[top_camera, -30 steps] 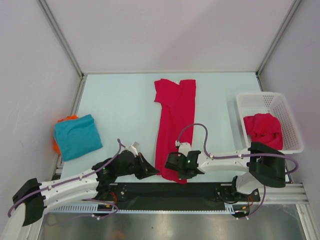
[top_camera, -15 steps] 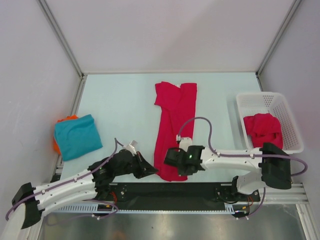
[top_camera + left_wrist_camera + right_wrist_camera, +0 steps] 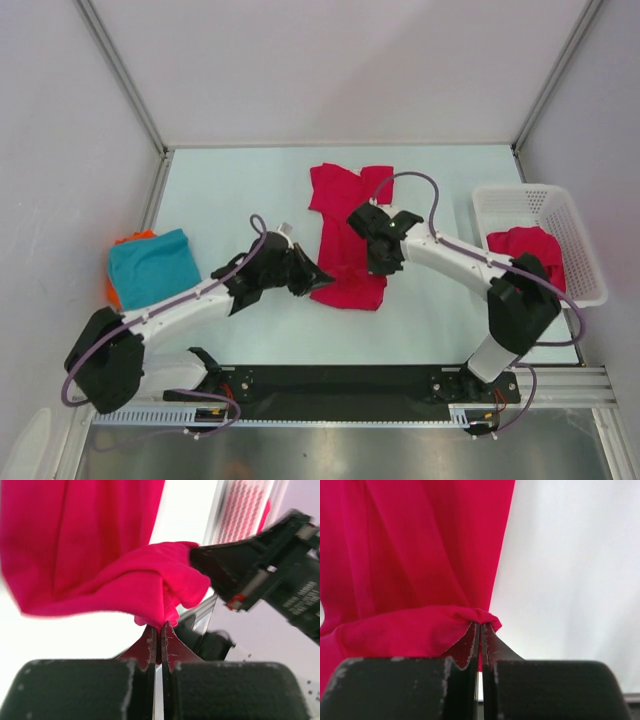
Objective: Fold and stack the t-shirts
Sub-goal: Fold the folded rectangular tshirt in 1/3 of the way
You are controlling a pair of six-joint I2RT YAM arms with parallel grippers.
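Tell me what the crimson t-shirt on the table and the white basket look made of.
Crimson t-shirt: soft matte cloth, likely cotton knit; it drapes and bunches in folds. White basket: rigid plastic by the look, judging from its moulded mesh walls.

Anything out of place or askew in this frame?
The left gripper and right gripper each pinch the hem of the crimson cloth t-shirt mid-table; nothing amiss there. One oddity: an orange cloth pokes out under the folded teal t-shirt at the left. Another crimson t-shirt lies crumpled in the white mesh basket.
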